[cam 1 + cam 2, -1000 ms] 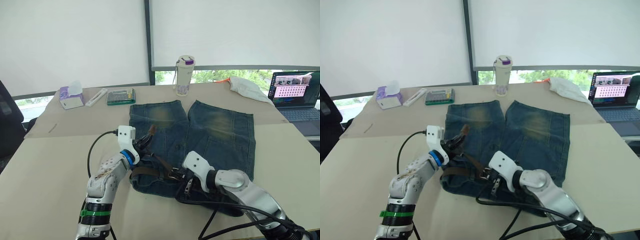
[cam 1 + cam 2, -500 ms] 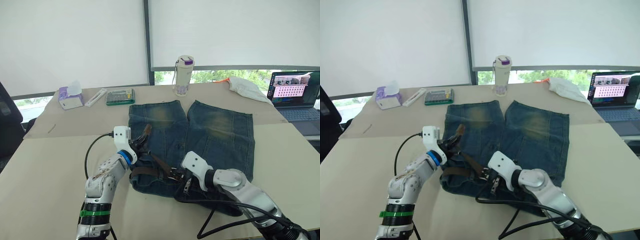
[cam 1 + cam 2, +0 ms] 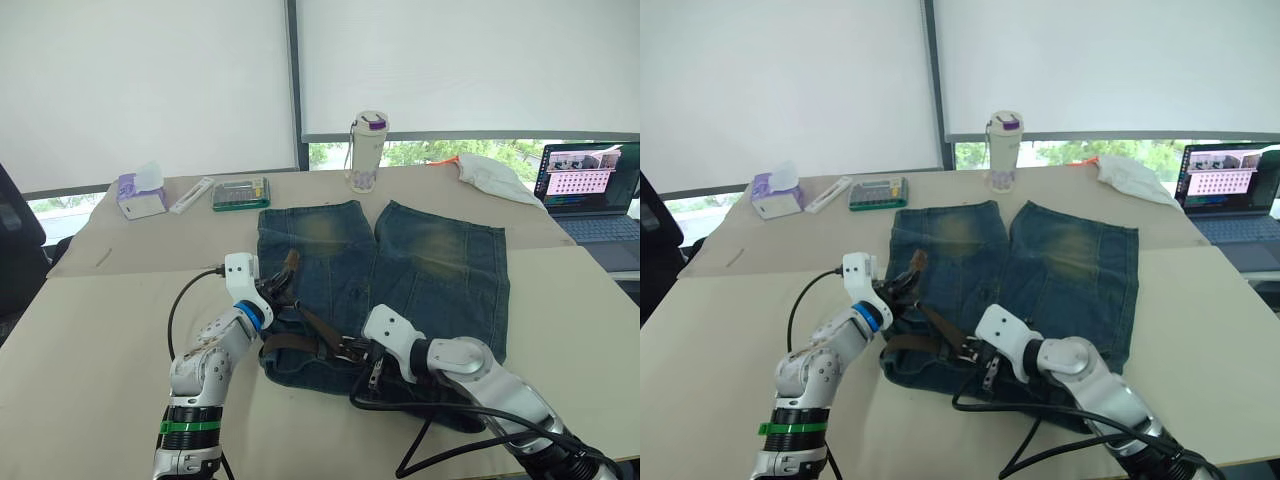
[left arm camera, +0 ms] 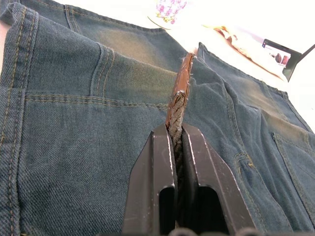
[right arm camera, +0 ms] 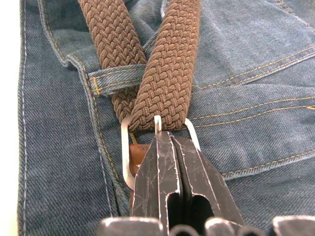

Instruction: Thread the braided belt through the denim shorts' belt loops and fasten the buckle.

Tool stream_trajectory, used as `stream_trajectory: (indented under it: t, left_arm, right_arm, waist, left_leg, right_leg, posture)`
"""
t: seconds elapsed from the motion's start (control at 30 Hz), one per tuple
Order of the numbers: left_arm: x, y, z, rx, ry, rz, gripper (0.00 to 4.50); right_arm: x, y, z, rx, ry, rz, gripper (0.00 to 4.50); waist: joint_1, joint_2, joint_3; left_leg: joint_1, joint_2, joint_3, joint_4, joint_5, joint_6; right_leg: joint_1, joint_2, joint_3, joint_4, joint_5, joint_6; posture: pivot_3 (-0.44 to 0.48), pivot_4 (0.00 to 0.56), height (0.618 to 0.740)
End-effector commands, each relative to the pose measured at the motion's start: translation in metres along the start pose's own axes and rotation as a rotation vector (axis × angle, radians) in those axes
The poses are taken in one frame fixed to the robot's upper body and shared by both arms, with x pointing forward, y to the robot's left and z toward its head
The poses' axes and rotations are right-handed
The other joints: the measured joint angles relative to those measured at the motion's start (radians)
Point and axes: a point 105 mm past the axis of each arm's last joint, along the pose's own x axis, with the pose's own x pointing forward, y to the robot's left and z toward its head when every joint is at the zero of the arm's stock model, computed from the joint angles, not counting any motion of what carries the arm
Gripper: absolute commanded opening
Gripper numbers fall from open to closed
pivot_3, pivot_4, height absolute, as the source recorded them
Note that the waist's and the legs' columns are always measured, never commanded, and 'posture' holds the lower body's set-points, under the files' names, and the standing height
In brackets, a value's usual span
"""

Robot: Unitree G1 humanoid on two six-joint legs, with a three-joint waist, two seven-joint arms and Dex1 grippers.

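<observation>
The denim shorts (image 3: 430, 260) lie flat on the table, waistband toward me. The braided belt (image 5: 167, 73) runs along the waistband, under a belt loop (image 5: 115, 78) and through the silver buckle (image 5: 127, 147). My right gripper (image 5: 162, 135) is shut on the buckle at the middle of the waistband (image 3: 352, 349). My left gripper (image 4: 175, 130) is shut on the belt's free end (image 4: 179, 88), holding the brown tip (image 3: 290, 262) raised over the shorts' left leg.
A bottle (image 3: 367, 150), a green box (image 3: 241, 192), a tissue pack (image 3: 141, 191) and a white cloth (image 3: 492, 172) sit along the table's far side. A laptop (image 3: 590, 190) is at the far right. Black cables (image 3: 440, 420) trail near my right arm.
My left gripper has drawn the belt's free end slightly left and away from me. The right gripper has stayed on the buckle.
</observation>
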Motion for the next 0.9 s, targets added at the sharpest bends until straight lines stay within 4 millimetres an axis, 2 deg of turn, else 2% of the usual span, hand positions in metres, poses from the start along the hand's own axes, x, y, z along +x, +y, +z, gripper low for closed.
stream_trajectory:
  t: [0.03,0.47,0.9]
  left_arm:
    - [-0.0017,0.0057,0.0240,0.026,-0.074,0.025,0.00]
    - [-0.0010,0.0138,0.0314,0.012,-0.105,0.054,0.00]
    - [-0.0002,0.0115,0.0318,0.010,-0.101,0.046,0.00]
  right_arm:
    - [0.0045,0.0126,-0.0218,0.037,0.082,0.061,0.03]
    - [0.0047,0.0125,-0.0238,0.043,0.089,0.060,0.03]
    - [0.0037,0.0140,-0.0201,0.013,0.070,0.068,0.03]
  waist:
    - [0.000,0.000,0.000]
    - [0.000,0.000,0.000]
    - [-0.001,0.000,0.000]
  left_leg:
    - [0.000,0.000,0.000,0.000,0.000,0.000]
    - [0.000,0.000,0.000,0.000,0.000,0.000]
    - [0.000,0.000,0.000,0.000,0.000,0.000]
  right_leg:
    - [0.000,0.000,0.000,0.000,0.000,0.000]
    - [0.000,0.000,0.000,0.000,0.000,0.000]
    - [0.000,0.000,0.000,0.000,0.000,0.000]
  posture:
    - [0.000,0.150,0.740]
    - [0.000,0.150,0.740]
    - [0.000,0.150,0.740]
